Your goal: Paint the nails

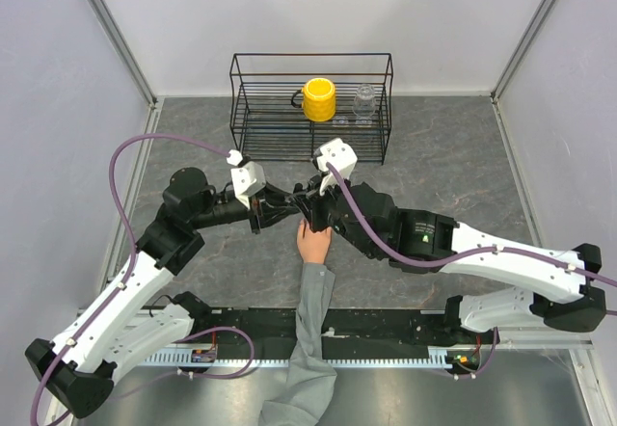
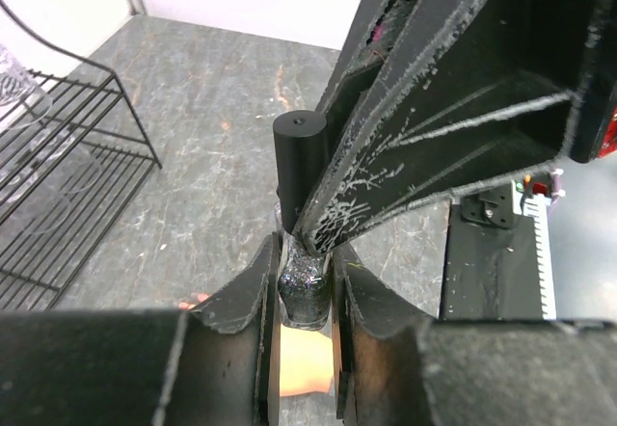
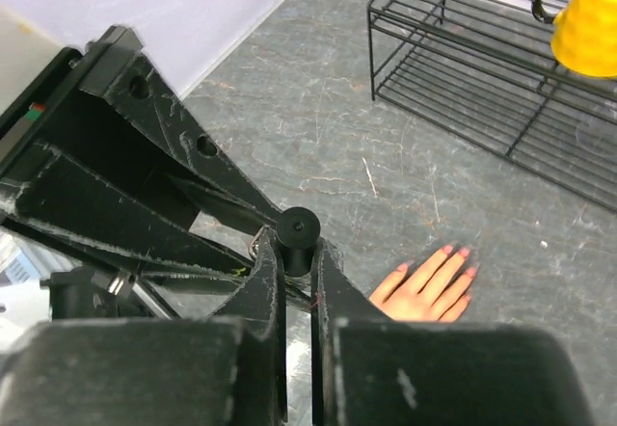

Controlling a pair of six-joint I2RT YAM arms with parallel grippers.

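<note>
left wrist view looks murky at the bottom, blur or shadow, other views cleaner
Left wrist: both; the left end effector is dark and defocused up close, the nail polish bottle it clamps sharp. Right wrist: same foreground blur on the right end effector, but cap and hand crisp. Top external: even light, soft shadows.

One hand [image 1: 312, 243], one polish bottle [image 2: 305, 289], two end effectors [image 2: 305, 303] [image 3: 297, 274]. One wire rack [image 1: 270, 127], one yellow mug [image 1: 319, 99], some clear glasses [image 1: 364, 101].

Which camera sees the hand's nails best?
The right wrist view: the nails show clearly as pink tips. From the top, the left claw and right claw, gripping the bottle, hide them. The left wrist view shows little of the hand.
</note>
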